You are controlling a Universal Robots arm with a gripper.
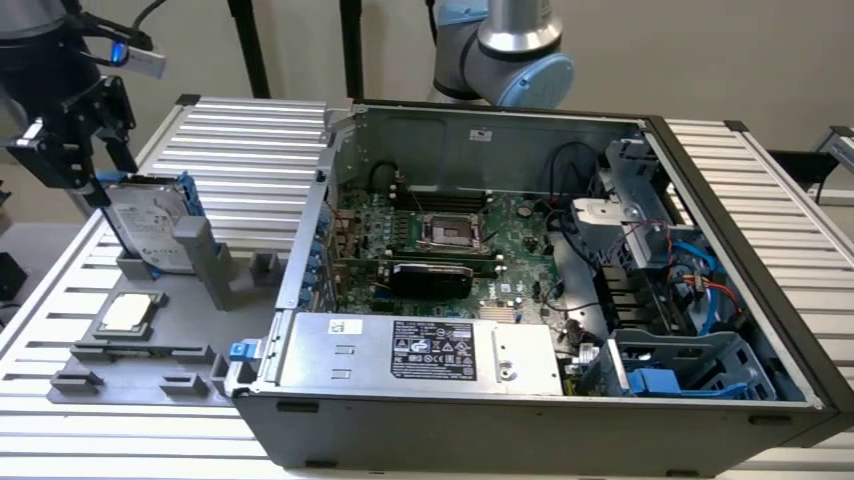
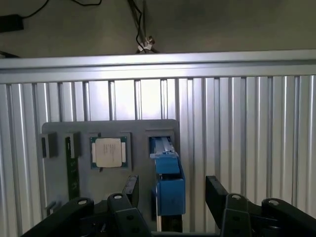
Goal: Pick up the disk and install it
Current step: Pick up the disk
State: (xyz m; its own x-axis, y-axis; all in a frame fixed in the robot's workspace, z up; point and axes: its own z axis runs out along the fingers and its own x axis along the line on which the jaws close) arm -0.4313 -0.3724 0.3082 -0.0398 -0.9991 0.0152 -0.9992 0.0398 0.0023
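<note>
The gripper hangs open, jaws either side of the disk, which stands upright in its holder near the table edge. Closing off-centre might tilt the disk or jam it.

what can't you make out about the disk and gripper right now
disk label: the wrist view sees the disk edge-on.
disk's lower part: in the exterior view, sunk in the grey holder.
how low the open gripper sits over the disk: the wrist view looks straight down.
processor chip print: too small, both views.
</note>
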